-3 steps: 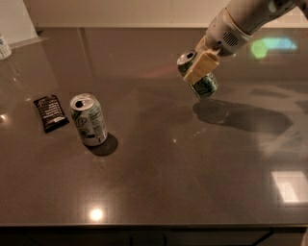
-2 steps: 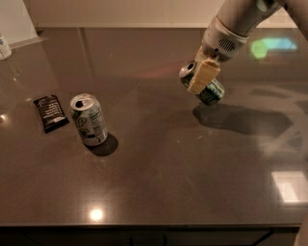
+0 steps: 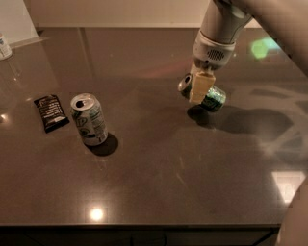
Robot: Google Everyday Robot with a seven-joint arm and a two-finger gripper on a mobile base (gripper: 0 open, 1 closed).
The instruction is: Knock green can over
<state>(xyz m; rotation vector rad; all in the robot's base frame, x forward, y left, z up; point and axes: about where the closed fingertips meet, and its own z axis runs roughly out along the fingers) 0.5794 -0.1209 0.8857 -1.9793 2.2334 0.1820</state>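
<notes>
Dark glossy stone tabletop (image 3: 159, 182), bright light reflections (image 3: 96, 214); pale wall (image 3: 120, 12) behind; green glare (image 3: 262, 48) far right.

jaws at the right can (image 3: 214, 98); left can (image 3: 89, 119) right of packet (image 3: 50, 112).

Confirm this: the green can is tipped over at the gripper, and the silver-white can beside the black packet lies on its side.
Not quite. The camera view shows the silver-white can standing upright beside the black packet, not on its side. The rest holds: the green can is tipped over at the gripper, right of centre.
</notes>
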